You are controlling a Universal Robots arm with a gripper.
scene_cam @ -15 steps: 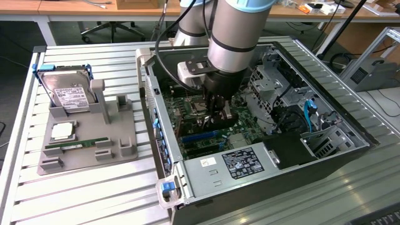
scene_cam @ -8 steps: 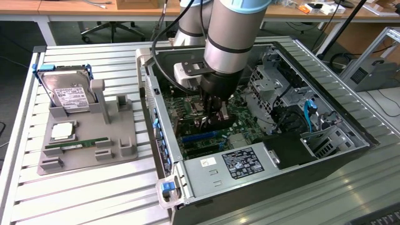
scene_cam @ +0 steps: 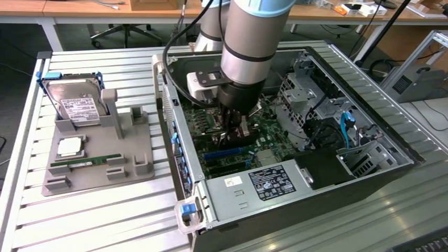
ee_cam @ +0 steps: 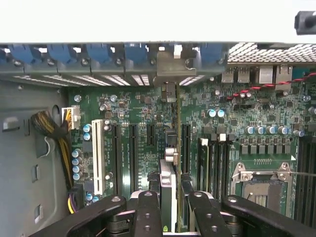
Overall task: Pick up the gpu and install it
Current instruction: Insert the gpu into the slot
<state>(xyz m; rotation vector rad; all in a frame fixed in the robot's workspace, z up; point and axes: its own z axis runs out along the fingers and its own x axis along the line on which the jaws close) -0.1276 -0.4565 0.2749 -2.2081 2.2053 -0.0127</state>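
Gripper (ee_cam: pixel 170 207) inside open black computer case (scene_cam: pixel 392 163).
It clamped the thin dark gpu card (ee_cam: pixel 170 148) edge-on, upright above the green motherboard (ee_cam: pixel 143 118) slots.

Wooden desks (scene_cam: pixel 84 9), office chair (scene_cam: pixel 126 29) behind

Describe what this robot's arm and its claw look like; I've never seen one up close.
The arm is a thick silvery-grey tube with a light blue ring near the top and a black wrist section lower down. A white block with a black plate is bolted beside the wrist, and black cables run along the arm. The gripper is black, built of jointed metal links with round pivot bolts.
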